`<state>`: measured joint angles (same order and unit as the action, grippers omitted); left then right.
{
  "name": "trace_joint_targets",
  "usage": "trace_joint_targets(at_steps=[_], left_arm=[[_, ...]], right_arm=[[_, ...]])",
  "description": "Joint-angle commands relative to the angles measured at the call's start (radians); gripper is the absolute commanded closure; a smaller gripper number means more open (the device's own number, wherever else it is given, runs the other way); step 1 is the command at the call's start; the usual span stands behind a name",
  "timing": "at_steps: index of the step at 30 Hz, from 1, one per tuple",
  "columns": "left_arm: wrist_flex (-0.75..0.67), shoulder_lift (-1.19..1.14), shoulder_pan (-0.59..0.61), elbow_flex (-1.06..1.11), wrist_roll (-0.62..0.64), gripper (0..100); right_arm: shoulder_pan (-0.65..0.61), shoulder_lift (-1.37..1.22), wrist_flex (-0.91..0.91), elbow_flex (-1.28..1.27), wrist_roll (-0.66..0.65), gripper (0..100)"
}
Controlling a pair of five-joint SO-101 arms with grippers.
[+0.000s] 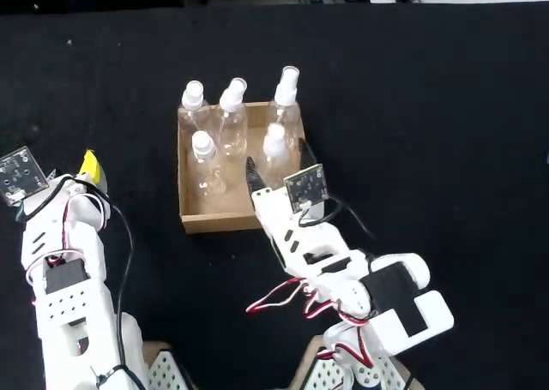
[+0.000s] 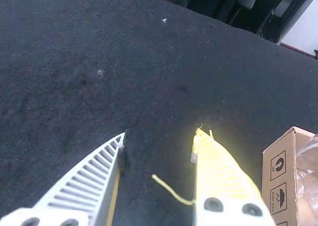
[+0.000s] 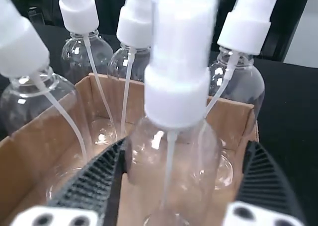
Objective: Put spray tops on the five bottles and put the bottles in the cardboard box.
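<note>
My right gripper (image 3: 185, 145) sits spread wide, jaws either side of the front spray bottle (image 3: 149, 159), gripping nothing; all five capped bottles (image 1: 232, 120) stand in the cardboard box (image 1: 219, 221); my left gripper (image 2: 160, 133) hangs released over the black table (image 2: 99, 62)

All five bottles (image 1: 232, 120) stand in the cardboard box (image 1: 219, 220). My right gripper (image 1: 276, 160) straddles the front-right bottle (image 1: 274, 141). My left gripper (image 2: 159, 136) is over the table (image 1: 429, 107), left of the box, well apart.
</note>
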<state>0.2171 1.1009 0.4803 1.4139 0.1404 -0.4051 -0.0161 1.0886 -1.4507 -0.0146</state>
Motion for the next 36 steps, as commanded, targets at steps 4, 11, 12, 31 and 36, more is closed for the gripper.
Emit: trace_joint_targets(at_steps=[4,11,12,31,36], left_arm=[[-0.021,0.015,0.005,-0.004,0.009,81],[-0.021,0.015,0.005,-0.004,0.009,81],[-0.021,0.015,0.005,-0.004,0.009,81],[-0.023,0.015,-0.002,0.012,0.009,81],[-0.023,0.025,-0.048,0.041,0.006,81]], right_arm=[[-0.014,0.114,0.025,-0.048,0.008,71.5],[-0.012,0.280,-0.089,-0.065,0.011,71.3],[-0.012,0.303,-0.115,-0.062,0.011,71.3],[0.041,1.148,-0.852,0.056,0.011,71.5],[0.044,1.391,-1.163,0.183,0.011,71.6]])
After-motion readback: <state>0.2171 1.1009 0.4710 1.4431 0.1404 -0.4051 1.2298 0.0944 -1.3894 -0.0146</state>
